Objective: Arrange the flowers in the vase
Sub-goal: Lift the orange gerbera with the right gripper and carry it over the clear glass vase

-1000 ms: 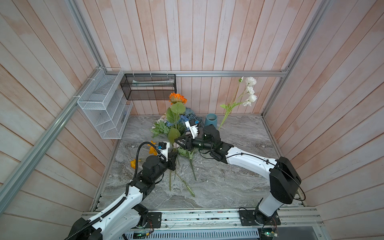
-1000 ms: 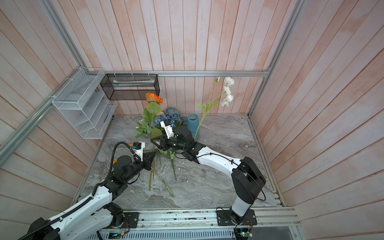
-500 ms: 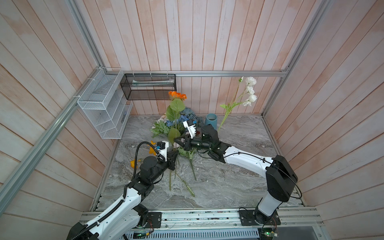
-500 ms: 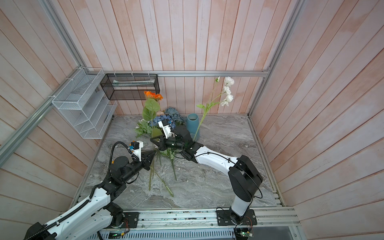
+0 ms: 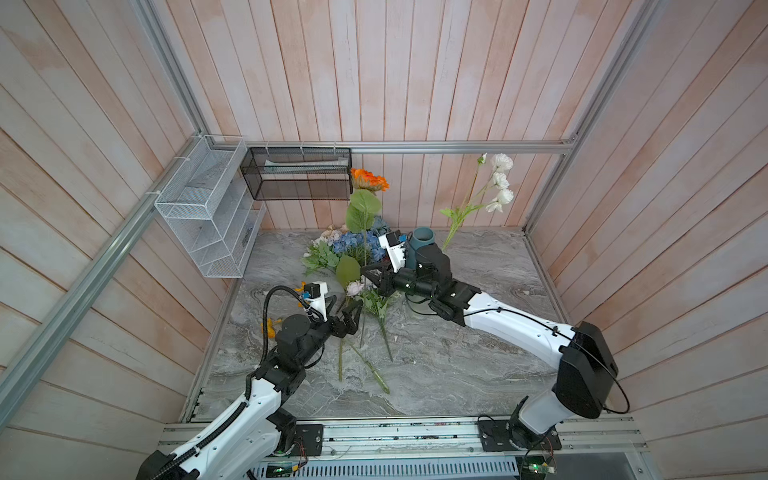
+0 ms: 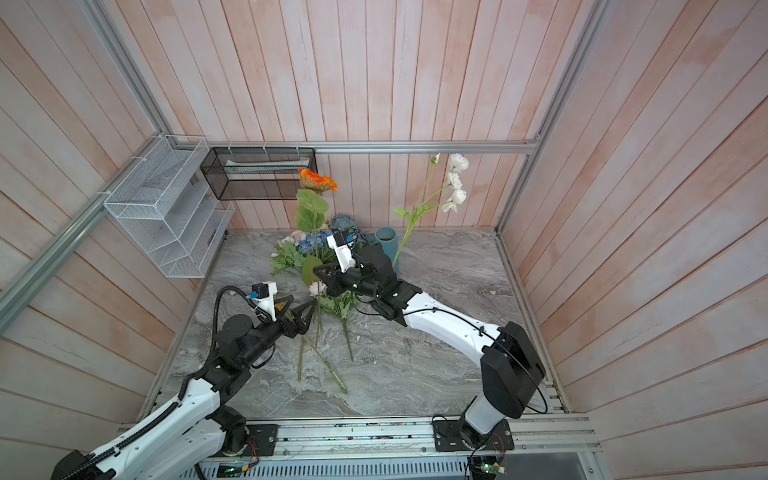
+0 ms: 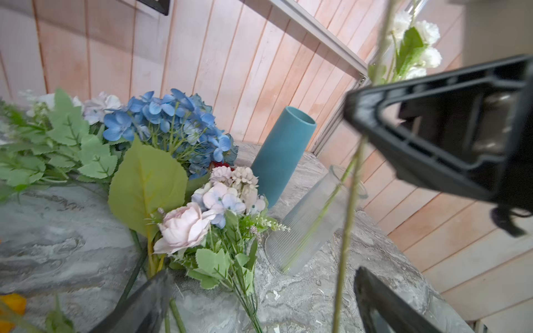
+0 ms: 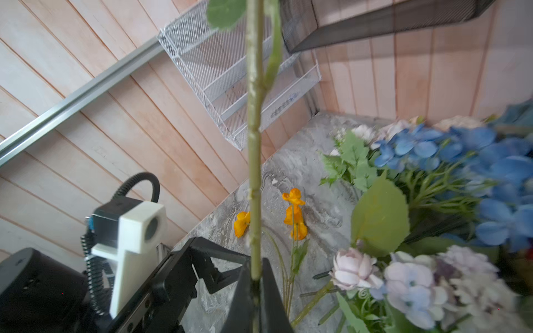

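Observation:
My right gripper [image 5: 365, 272] [image 6: 318, 272] [image 8: 255, 276] is shut on the green stem of the orange flower [image 5: 368, 179] [image 6: 318, 183], which it holds upright. Just below it my left gripper [image 5: 352, 316] [image 6: 309, 318] [image 7: 262, 276] stands open, and the stem [image 7: 347, 219] passes free between its fingers. A teal vase [image 5: 424, 239] [image 7: 281, 155] stands behind the right arm. Beside it, in the left wrist view, a clear ribbed vase [image 7: 308, 225] holds the white flowers [image 5: 500, 183]. Blue hydrangea [image 5: 353, 241] [image 8: 461, 161] and a pale pink bunch [image 7: 184, 227] lie on the table.
A white wire rack [image 5: 208, 216] and a black mesh basket [image 5: 299, 178] hang on the back left walls. Small yellow-orange blooms [image 8: 294, 213] [image 5: 270, 328] lie near the left wall. Loose green stems [image 5: 370, 365] cross the marble table [image 5: 457, 365] between the arms.
My left gripper has opened and let go of the orange flower's stem. My right gripper has shut on that stem higher up and now holds it alone.

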